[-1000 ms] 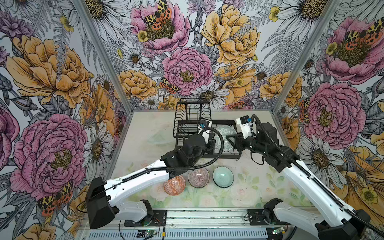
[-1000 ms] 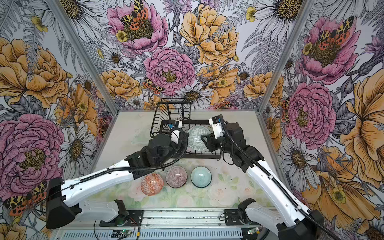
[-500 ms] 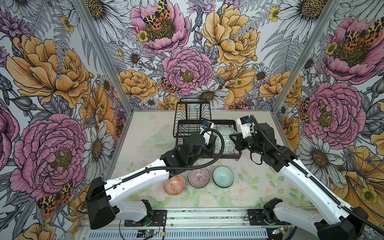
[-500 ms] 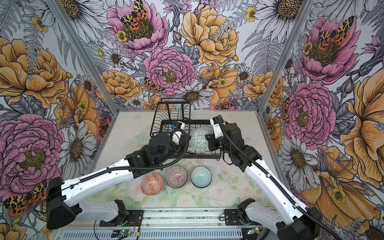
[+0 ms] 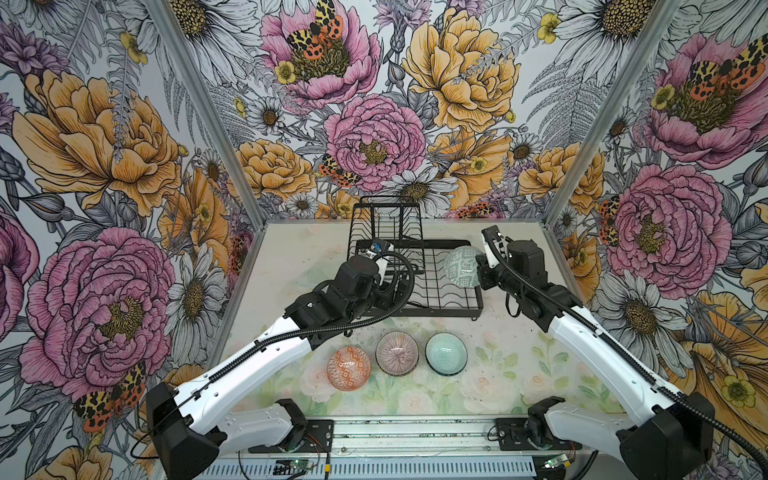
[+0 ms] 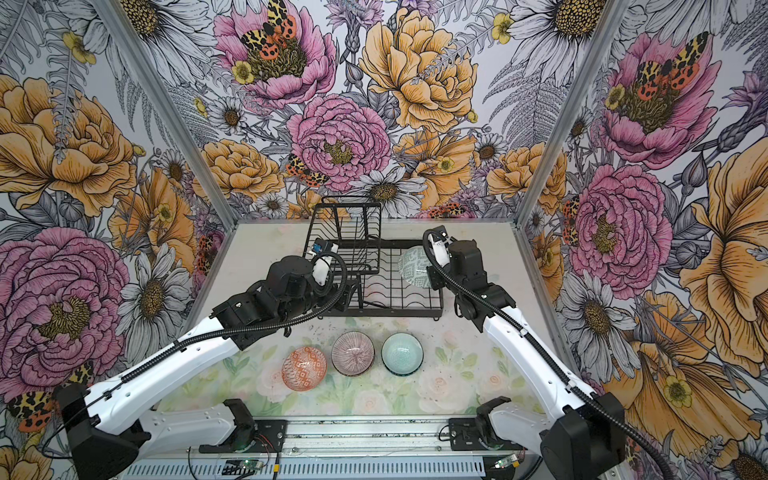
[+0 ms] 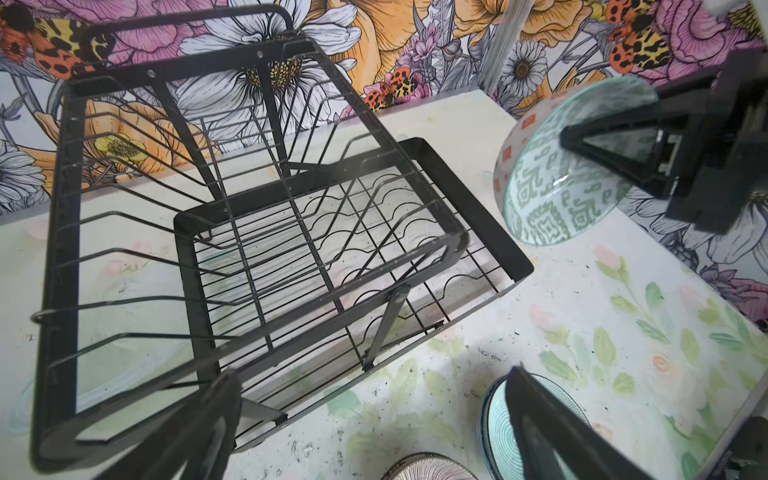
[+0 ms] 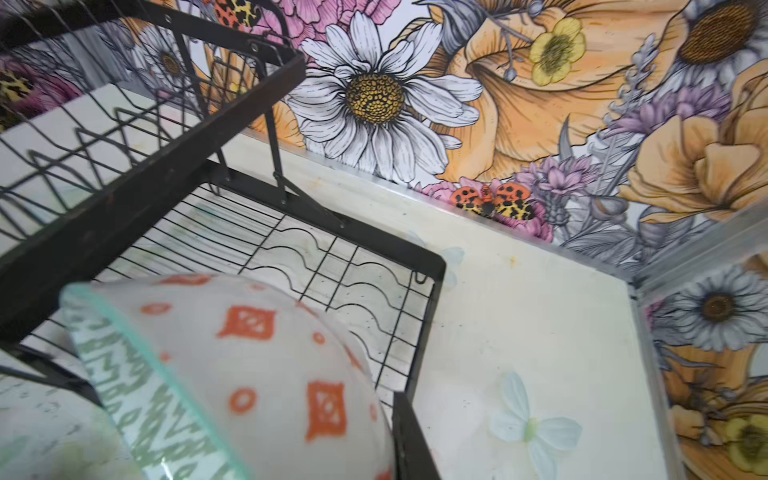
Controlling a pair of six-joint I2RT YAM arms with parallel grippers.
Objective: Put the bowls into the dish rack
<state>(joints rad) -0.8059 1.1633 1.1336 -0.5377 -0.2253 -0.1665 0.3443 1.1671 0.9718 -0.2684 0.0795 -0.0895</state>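
My right gripper (image 5: 478, 269) is shut on the rim of the grey-green geometric bowl (image 5: 462, 266) (image 6: 412, 266). It holds the bowl on edge above the right end of the black wire dish rack (image 5: 436, 308) (image 6: 395, 309). In the right wrist view the bowl (image 8: 249, 374) shows a white underside with orange marks, beside one finger (image 8: 409, 436). My left gripper (image 7: 372, 374) is open and empty at the rack's front edge (image 7: 490, 232), apart from the held bowl (image 7: 552, 199). Three bowls stand on the table in front: orange (image 5: 348, 369), pink ribbed (image 5: 397, 354), pale teal (image 5: 446, 354).
The rack's raised wire basket (image 5: 386, 224) stands at its back left, over the slotted base tray, and nothing lies in either. Flowered walls close the table on three sides. A metal rail (image 5: 415, 432) runs along the front, where both arm bases sit.
The right gripper has shut on the grey-green bowl's rim. The left gripper has opened and drawn back from the bowl toward the rack's front. The bowl has moved right and toward the back, and turned, with the right gripper.
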